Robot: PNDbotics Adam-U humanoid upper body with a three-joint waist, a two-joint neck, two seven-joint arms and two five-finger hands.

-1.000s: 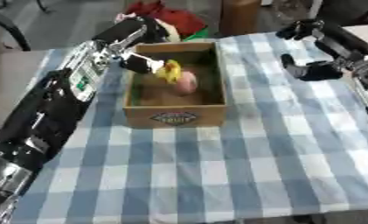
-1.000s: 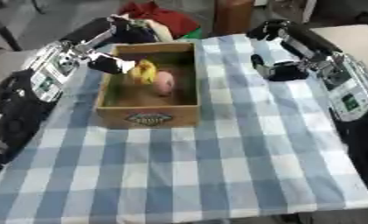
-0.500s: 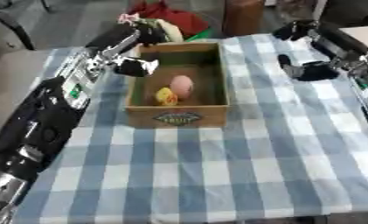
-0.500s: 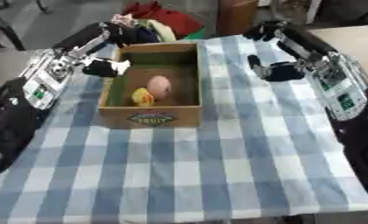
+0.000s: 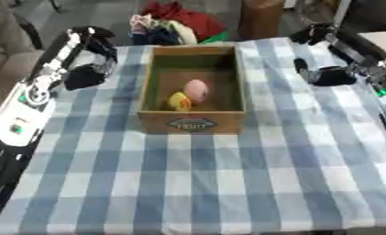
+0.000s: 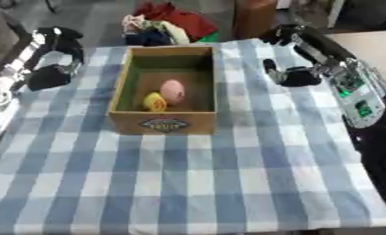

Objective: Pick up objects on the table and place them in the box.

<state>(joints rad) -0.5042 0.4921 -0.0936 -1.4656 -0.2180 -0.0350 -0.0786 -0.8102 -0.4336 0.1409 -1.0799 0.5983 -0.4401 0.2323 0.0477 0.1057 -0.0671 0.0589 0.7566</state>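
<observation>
Inside box (image 5: pixel 192 123): pink object (image 5: pixel 196 89), yellow object (image 5: pixel 179 101), touching. Left hand (image 5: pixel 85 76), right hand (image 6: pixel 294 76) flanking box, fingers open.

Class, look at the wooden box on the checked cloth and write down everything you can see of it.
The wooden box is a brown, open-topped rectangular crate with plain walls and a diamond-shaped label on its near wall. It stands upright on the blue-and-white checked tablecloth, toward the far middle of the table. Inside, on its floor, lie a pink egg-shaped object and a small yellow object, close beside each other. Neither robot hand touches the box.
</observation>
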